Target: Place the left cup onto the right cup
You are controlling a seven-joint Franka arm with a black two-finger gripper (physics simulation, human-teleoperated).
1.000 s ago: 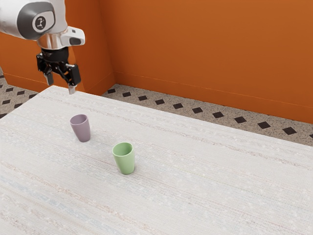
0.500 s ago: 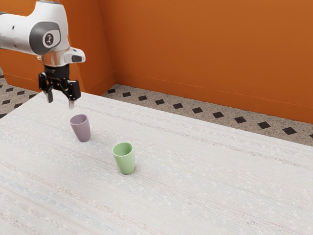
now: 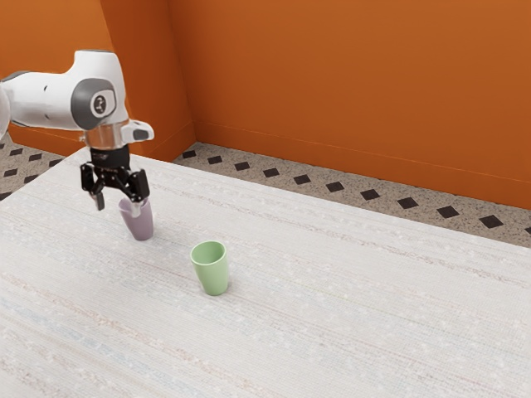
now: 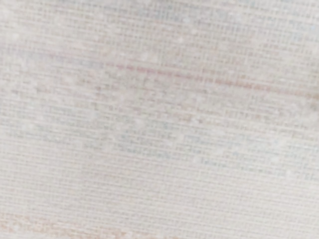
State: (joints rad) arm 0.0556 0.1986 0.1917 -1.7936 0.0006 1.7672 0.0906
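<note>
Our gripper (image 3: 117, 202), fingers apart, hangs at the upright purple cup (image 3: 139, 224), which sits slightly off-centre toward the green cup (image 3: 211, 268).

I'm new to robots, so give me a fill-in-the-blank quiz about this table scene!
The cup at the gripper is ___ in colour.
The other cup, standing apart, is ___ in colour.
Both cups stand ___ on the table.
The wall behind is ___ in colour.
Missing words: purple; green; upright; orange.
</note>
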